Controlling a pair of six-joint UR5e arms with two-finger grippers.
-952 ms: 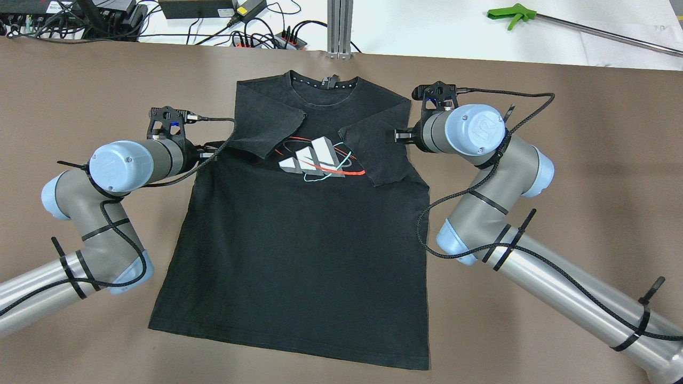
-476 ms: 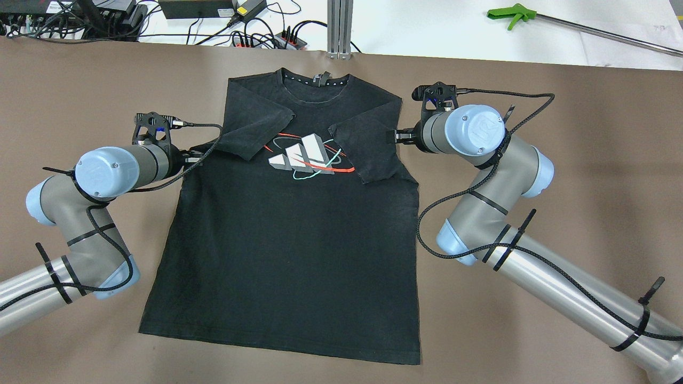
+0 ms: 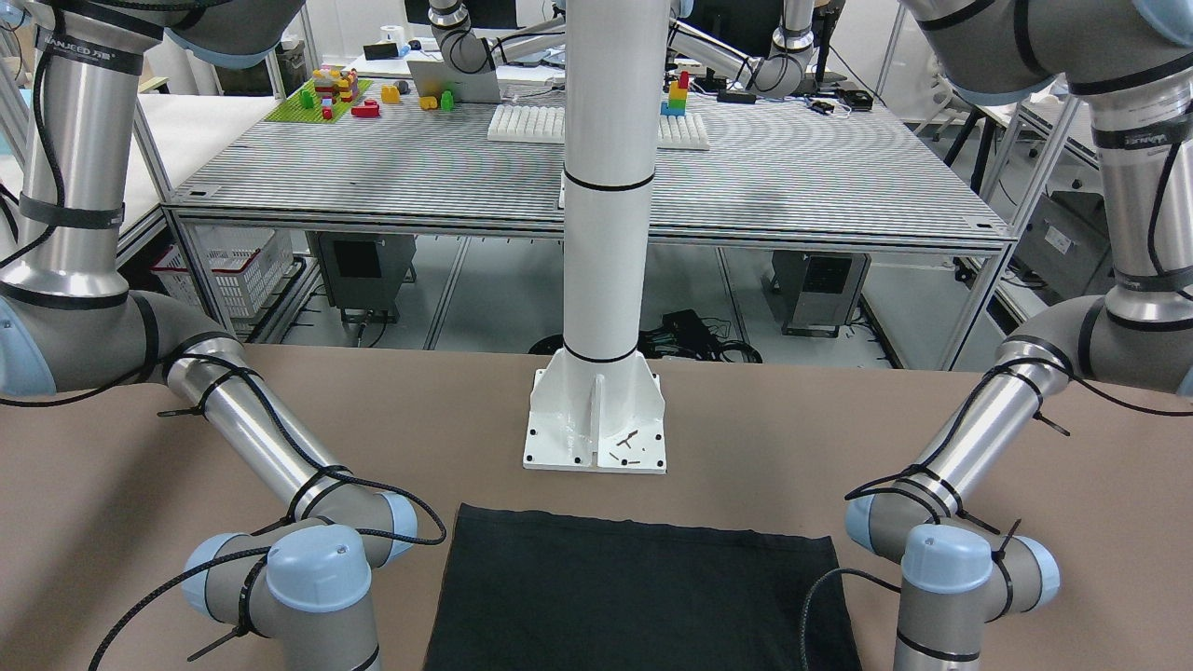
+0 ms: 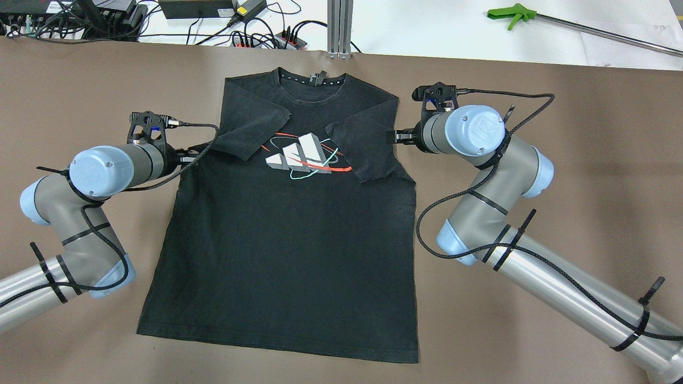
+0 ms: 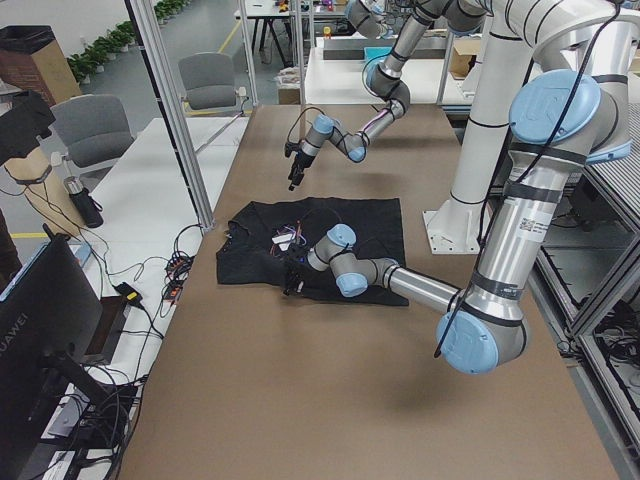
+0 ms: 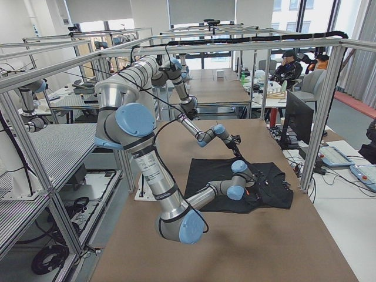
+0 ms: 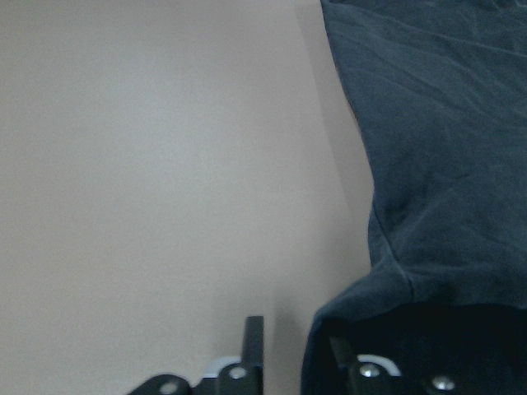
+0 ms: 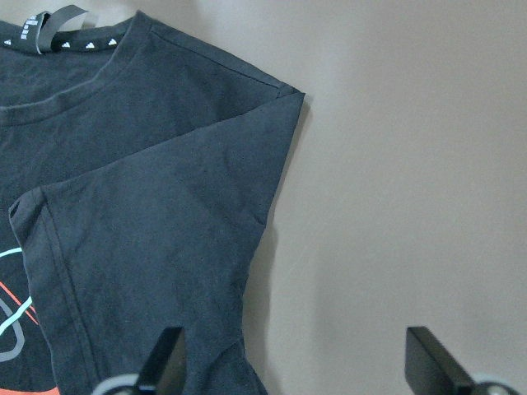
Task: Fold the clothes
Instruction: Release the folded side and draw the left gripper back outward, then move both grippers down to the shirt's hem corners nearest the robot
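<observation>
two sleeves (image 4: 251, 136) are already folded in across the chest, and the black shirt (image 4: 283, 256) lies flat on the brown table (image 4: 560, 176). over the last second we've watched it slide toward our left, towed by the left gripper (image 7: 295, 352). its jaws look to be opening at the shirt's edge, though the wrist view is dark there. the right gripper (image 8: 300, 362) hangs with jaws spread wide over the opposite shoulder, gripping nothing. we read this as repositioning before the next fold.

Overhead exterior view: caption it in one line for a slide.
Black T-shirt flat on the table, both sleeves folded inward; left gripper opening at its side edge, right gripper open beside the other.
</observation>
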